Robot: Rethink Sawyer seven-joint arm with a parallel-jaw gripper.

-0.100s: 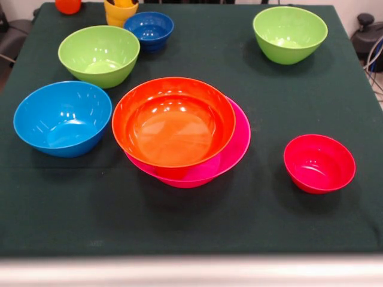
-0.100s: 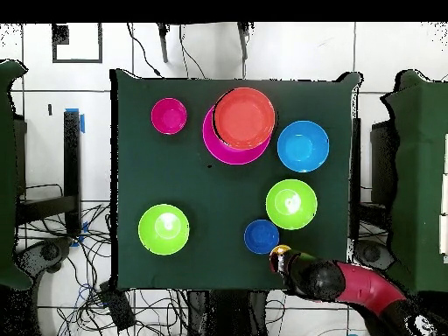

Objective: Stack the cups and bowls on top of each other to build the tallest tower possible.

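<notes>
Seven glossy round plastic bowls stood open side up on the dark green cloth-covered tabletop. Near the middle, the orange bowl sat nested inside the large pink bowl, shifted off centre so that a crescent of pink rim showed on one side; these two made the only stack. Just beside them in the front view, at the left, stood the light blue bowl, close to the orange rim but apart from it. Behind that was one lime green bowl, with the small dark blue bowl just beside it at the far edge. The second lime green bowl stood alone, well apart from the others, toward the far right corner. The small red bowl sat by itself to the right of the stack, nearer the front edge.

At the far edge of the tabletop a yellow plastic cup stood upright with something yellow-orange inside it that could not be made out, and beside it part of an orange rounded thing, cut off by the frame, could not be identified.

From overhead, the red and black arm reached in from the corner by the small dark blue bowl, its end over the tabletop's edge above the cup's spot. Whether the fingers were open or closed could not be told.
</notes>
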